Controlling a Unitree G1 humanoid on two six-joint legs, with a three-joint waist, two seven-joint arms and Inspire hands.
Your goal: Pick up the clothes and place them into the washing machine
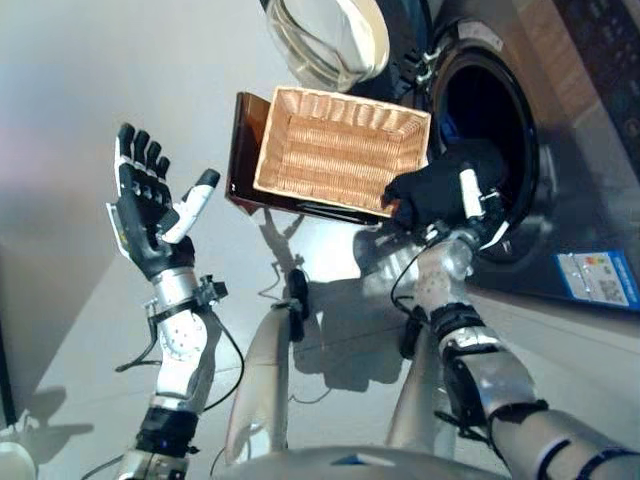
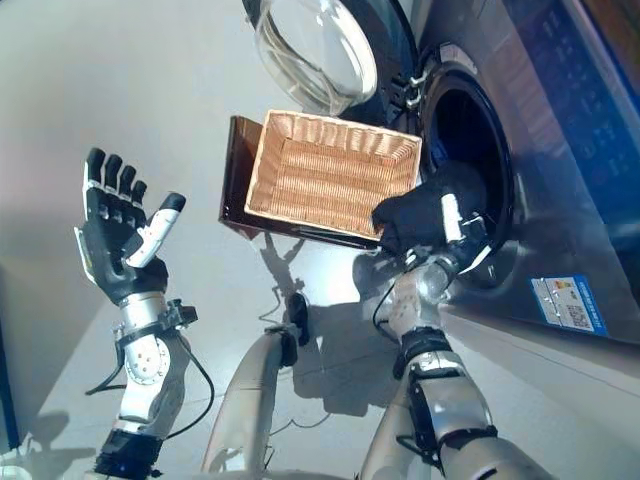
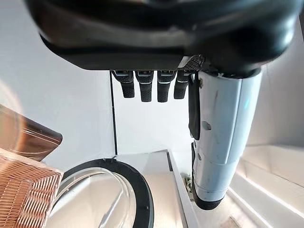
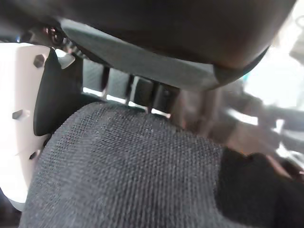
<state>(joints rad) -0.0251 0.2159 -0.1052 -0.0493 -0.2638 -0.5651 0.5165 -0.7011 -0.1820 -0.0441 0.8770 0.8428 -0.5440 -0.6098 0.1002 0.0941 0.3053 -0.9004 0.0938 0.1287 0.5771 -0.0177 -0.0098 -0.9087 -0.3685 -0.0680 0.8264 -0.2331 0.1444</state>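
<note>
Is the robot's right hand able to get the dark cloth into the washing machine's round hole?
Probably yes. The right robot hand holds the dark knitted cloth at the washing machine's round opening, and the glass door is swung open, so nothing blocks it.

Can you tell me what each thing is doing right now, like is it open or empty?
washing machine door: swung open
wicker basket: empty
dark cloth: gripped, at the drum opening
right hand: closed on the cloth
left hand: open, holding nothing

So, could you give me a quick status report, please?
Left hand open, raised, empty. Right hand shut on dark cloth at the washer opening. Door open; basket empty. Nothing in the way.
</note>
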